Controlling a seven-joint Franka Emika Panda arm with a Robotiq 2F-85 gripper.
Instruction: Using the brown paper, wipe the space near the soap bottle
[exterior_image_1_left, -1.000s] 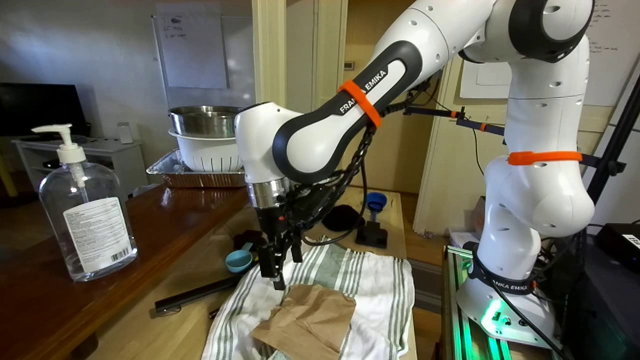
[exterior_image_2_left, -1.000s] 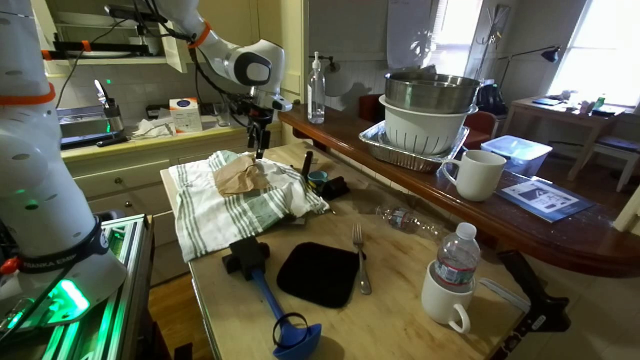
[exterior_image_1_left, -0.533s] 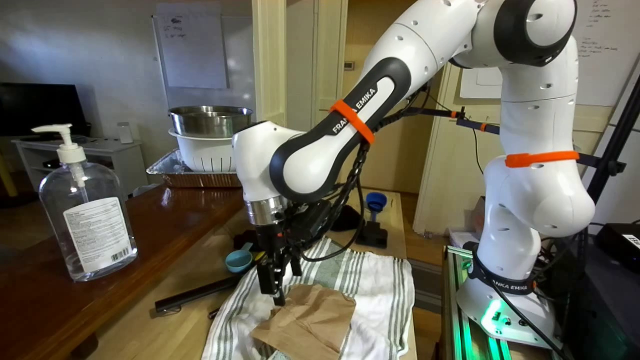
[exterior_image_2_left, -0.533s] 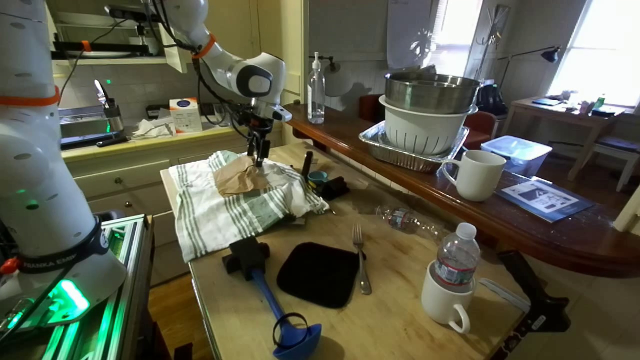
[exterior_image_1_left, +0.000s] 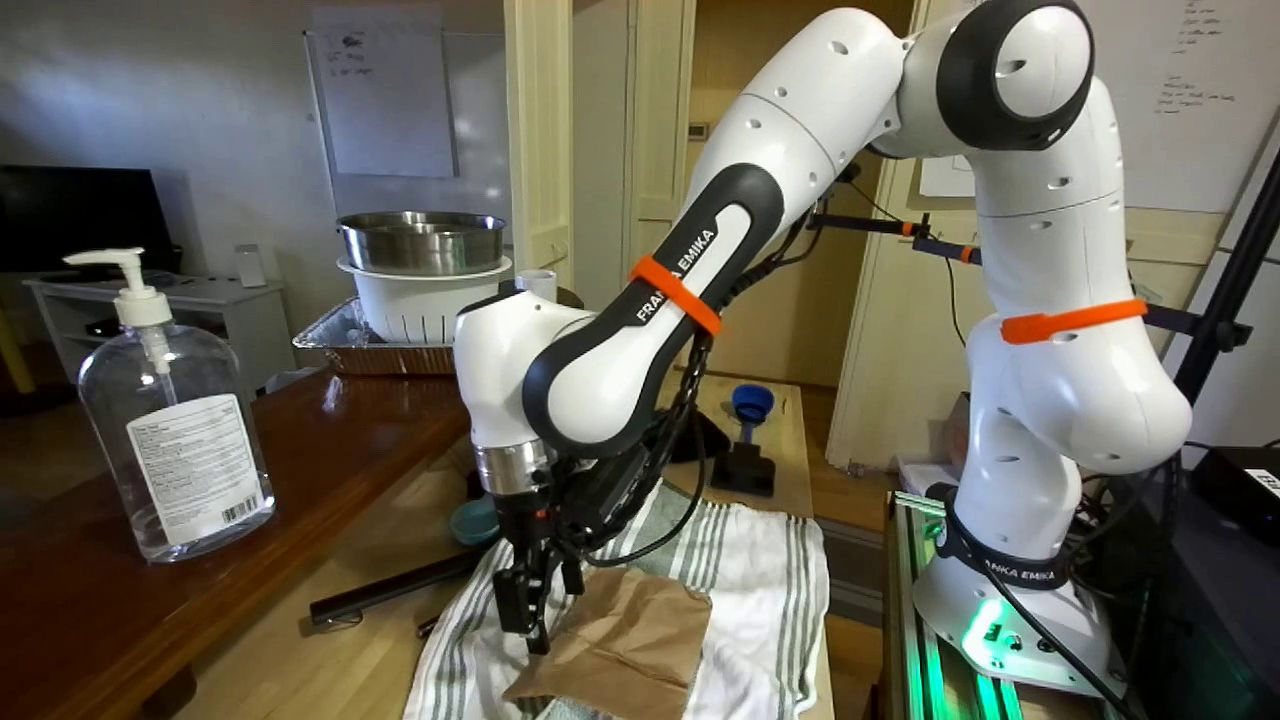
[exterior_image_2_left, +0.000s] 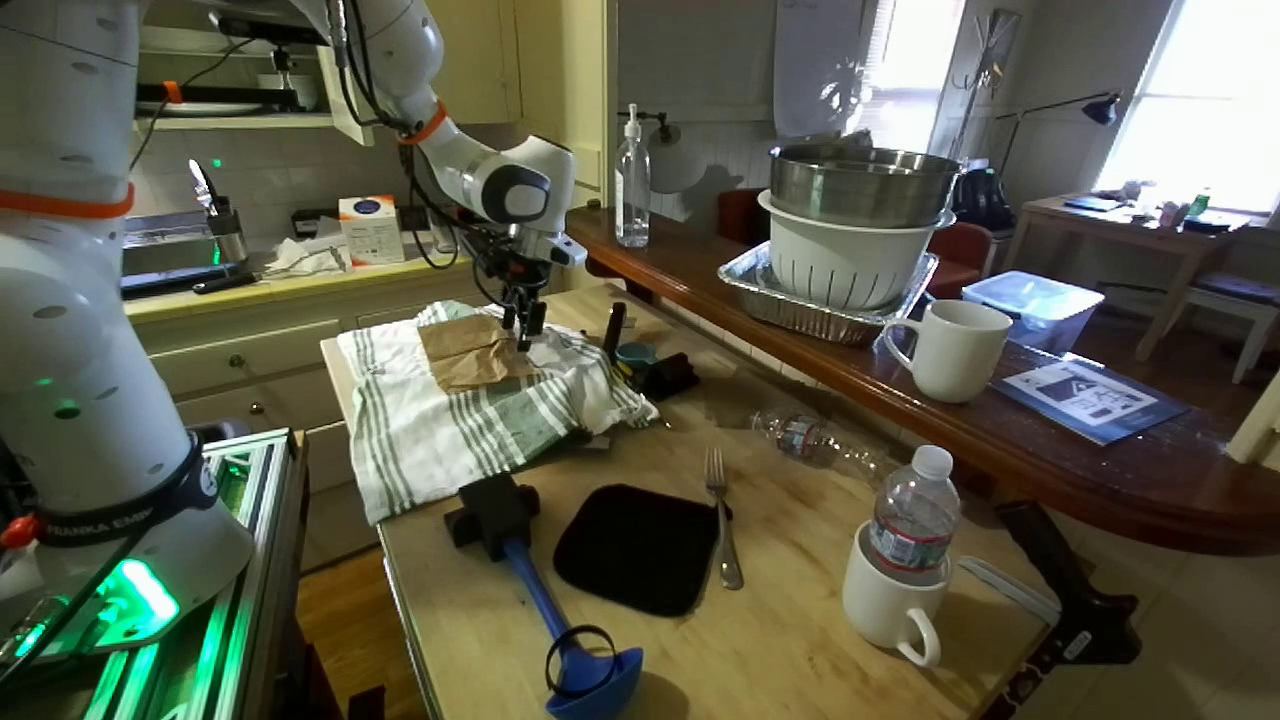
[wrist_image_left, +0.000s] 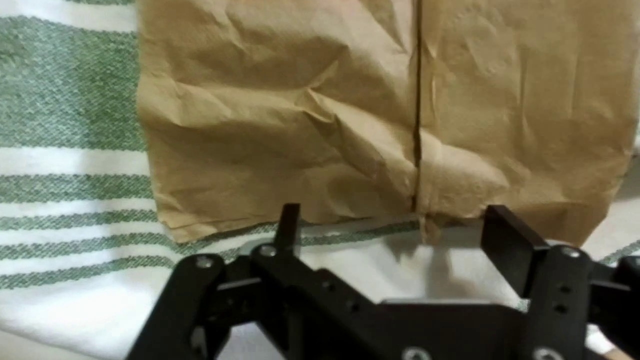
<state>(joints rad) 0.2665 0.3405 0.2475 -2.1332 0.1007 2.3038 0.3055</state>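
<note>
Pale wood makes up the desk (exterior_image_2_left: 800, 620), and a darker, glossy ledge (exterior_image_2_left: 680, 265) runs along one side of it, raised above. On that ledge the soap bottle (exterior_image_1_left: 195, 460) stands upright, clear and pump-topped. Farther along come a foil tray (exterior_image_2_left: 800, 313), a white colander (exterior_image_2_left: 845, 260) sitting in it, a steel bowl (exterior_image_2_left: 860, 190) on top of the colander, and then a white mug (exterior_image_2_left: 960, 350).

Down on the desk lies a rumpled towel (exterior_image_2_left: 430, 450) striped in green, and the brown paper (wrist_image_left: 280, 125) rests on top of it — creased, mostly spread out, well apart from the soap bottle. Pointing down at the paper's edge is the end effector (wrist_image_left: 392, 215), released: its two fingers (wrist_image_left: 287, 230) stand wide apart. In the wrist view a stretch of that edge shows between them, with towel just beside it — whether either of them touches paper or towel, I cannot tell.

Elsewhere on the desk are a teal cup (exterior_image_1_left: 474, 522) near the towel, a black pad (exterior_image_2_left: 640, 550), a fork (exterior_image_2_left: 724, 525) at the pad's edge, a capped bottle (exterior_image_2_left: 912, 520) set upright in a second mug (exterior_image_2_left: 885, 600), and a plastic bottle (exterior_image_2_left: 815, 440) lying on its side.
</note>
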